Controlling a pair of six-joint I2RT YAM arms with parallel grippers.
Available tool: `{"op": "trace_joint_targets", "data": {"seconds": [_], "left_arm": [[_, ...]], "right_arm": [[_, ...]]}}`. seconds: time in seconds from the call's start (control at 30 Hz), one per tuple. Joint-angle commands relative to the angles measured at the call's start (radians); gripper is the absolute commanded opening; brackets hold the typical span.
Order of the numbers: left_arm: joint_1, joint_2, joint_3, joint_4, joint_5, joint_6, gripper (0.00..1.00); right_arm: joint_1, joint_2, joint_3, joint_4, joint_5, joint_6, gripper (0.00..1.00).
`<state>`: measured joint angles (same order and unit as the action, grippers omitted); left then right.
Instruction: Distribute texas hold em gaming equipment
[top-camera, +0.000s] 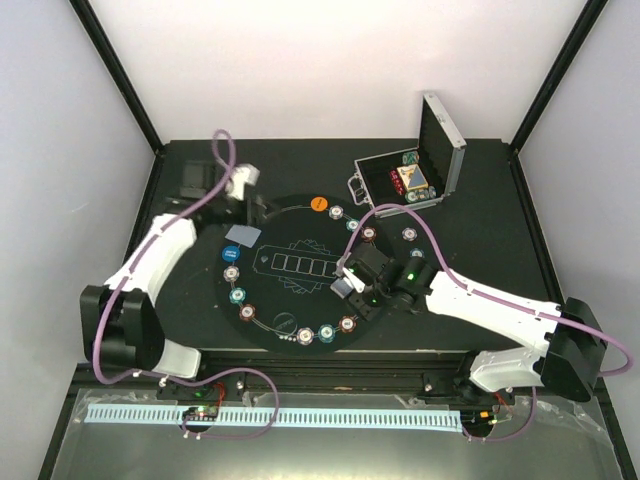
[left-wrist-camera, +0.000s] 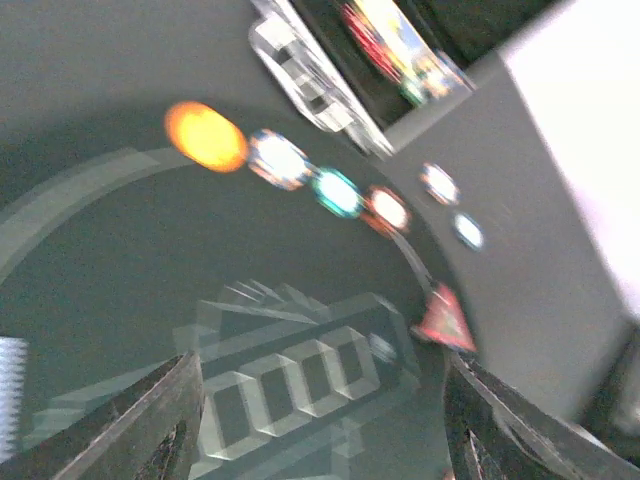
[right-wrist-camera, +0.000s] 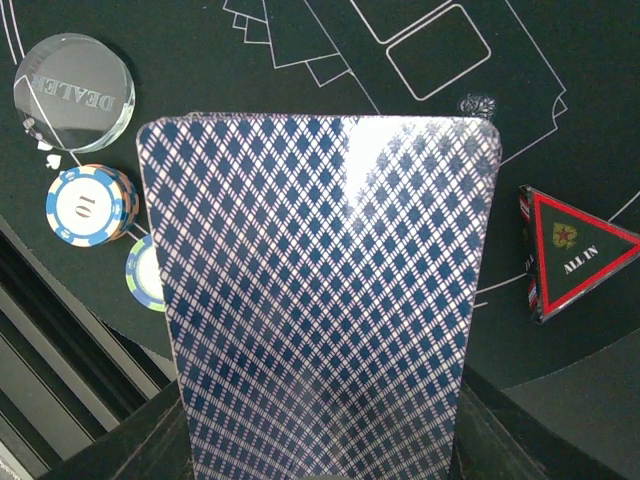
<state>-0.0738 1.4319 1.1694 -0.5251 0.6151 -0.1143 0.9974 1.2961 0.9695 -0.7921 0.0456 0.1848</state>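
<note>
A ring of poker chips (top-camera: 232, 273) lines the rim of the round black mat (top-camera: 300, 300). An orange disc (top-camera: 318, 203) lies at the mat's far edge, and a grey-blue card (top-camera: 243, 235) lies on its left part. My left gripper (top-camera: 258, 209) hovers over the far left of the mat. The blurred left wrist view shows that gripper (left-wrist-camera: 320, 372) open and empty, with the orange disc (left-wrist-camera: 205, 136) and a red triangle marker (left-wrist-camera: 445, 320) ahead. My right gripper (top-camera: 350, 277) is shut on blue-patterned playing cards (right-wrist-camera: 320, 290) over the mat's right half.
An open silver case (top-camera: 412, 180) holding more items stands at the back right. In the right wrist view a clear dealer button (right-wrist-camera: 73, 80), a blue-white chip stack (right-wrist-camera: 90, 205) and the "ALL IN" triangle (right-wrist-camera: 570, 252) lie around the held cards.
</note>
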Motion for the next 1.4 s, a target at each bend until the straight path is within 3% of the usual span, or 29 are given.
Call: {"op": "trace_joint_targets", "data": {"seconds": [0.0,0.17,0.27,0.37,0.63,1.37], "left_arm": [[-0.169,0.019,-0.157,0.085,0.393,-0.090,0.68],[-0.288,0.044,-0.184,0.095,0.510,-0.046,0.69],[-0.322,0.100,-0.145,-0.005,0.558,0.049,0.74],[-0.357,0.156,-0.097,-0.126,0.553,0.145,0.77],[-0.447,0.252,-0.052,-0.194,0.498,0.191,0.77],[-0.504,0.327,-0.024,-0.169,0.418,0.120,0.63]], "right_arm": [[0.000,-0.018,0.001,0.007,-0.027,-0.036,0.54],[0.007,-0.023,-0.007,0.014,-0.063,-0.045,0.54],[0.012,-0.019,-0.009,0.014,-0.074,-0.047,0.54],[0.019,-0.018,-0.010,0.015,-0.076,-0.047,0.54],[0.026,-0.022,-0.012,0.016,-0.078,-0.048,0.54],[0.027,-0.019,-0.014,0.017,-0.080,-0.047,0.54]]}}
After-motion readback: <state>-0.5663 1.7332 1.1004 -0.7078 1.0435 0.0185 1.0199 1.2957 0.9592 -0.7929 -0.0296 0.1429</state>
